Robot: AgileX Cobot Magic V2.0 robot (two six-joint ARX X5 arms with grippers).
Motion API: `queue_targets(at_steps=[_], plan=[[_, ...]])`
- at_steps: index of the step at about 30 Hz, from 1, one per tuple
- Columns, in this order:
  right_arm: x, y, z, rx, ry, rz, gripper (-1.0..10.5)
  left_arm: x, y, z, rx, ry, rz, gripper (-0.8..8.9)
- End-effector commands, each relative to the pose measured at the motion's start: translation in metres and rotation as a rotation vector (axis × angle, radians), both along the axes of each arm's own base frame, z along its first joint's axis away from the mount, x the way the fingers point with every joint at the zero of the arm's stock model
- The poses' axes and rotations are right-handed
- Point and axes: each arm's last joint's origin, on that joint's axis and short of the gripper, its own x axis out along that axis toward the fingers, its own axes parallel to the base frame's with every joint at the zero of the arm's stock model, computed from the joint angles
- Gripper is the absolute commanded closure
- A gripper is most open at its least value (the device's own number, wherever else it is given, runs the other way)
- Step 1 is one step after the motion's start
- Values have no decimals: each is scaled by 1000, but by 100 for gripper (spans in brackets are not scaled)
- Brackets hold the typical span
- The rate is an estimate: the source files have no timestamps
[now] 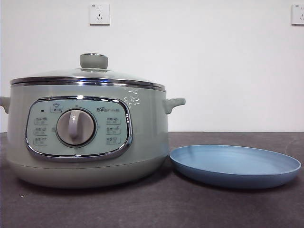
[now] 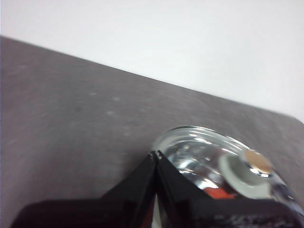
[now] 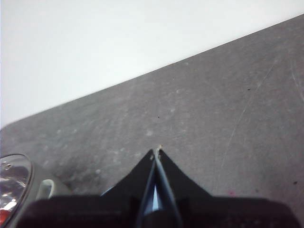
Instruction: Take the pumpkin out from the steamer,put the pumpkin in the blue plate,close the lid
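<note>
A wide, shallow, light-blue plastic plate (image 1: 235,166) with a low raised rim sits empty at the near right of the dark grey desk (image 1: 152,209), just beside a large round sage-green electric steamer (image 1: 85,137) on the left. The steamer shows a chrome-framed control panel with a central dial and small side handles. Its domed glass lid (image 1: 88,76), banded in chrome and topped by a round pale-green knob (image 1: 93,61), rests closed on the pot. The small orange-red pumpkin (image 2: 219,194) is inside the steamer, visible only as a patch of orange through the glass in both wrist views. Neither arm appears in the front view. The left tool (image 2: 156,156) hangs above the desk beside the steamer, its two black jaws pressed together tip to tip, gripping nothing and touching nothing. The right tool (image 3: 156,152) hangs over bare desk, its jaws likewise clenched to a point and empty, with an edge of the steamer lid and a side handle at one corner of its view. A pale wall (image 1: 213,66) with two white sockets stands behind the desk.
</note>
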Motion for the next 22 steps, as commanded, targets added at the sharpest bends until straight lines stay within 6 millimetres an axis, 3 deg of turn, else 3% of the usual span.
queue_targets(at_steps=[1, 5, 10, 12, 17, 20, 22], plan=[[7, 0, 14, -61, -5, 15, 946, 10, -1, 13, 70, -2, -99, 819], [18, 0, 34, -123, 27, 35, 943, 24, -2, 29, 62, 47, -206, 819], [31, 4, 59, -200, 36, 193, 935, 40, -4, 44, 26, 93, -328, 814], [36, 5, 66, -196, 44, 250, 869, 46, -5, 49, 30, 96, -352, 788], [49, 8, 75, -183, 100, 290, 512, 55, -14, 58, 31, 102, -396, 356], [54, 12, 75, -178, 142, 315, 392, 57, -20, 62, 44, 102, -403, 337], [55, 14, 73, -177, 159, 331, 377, 57, -25, 66, 57, 94, -404, 337]])
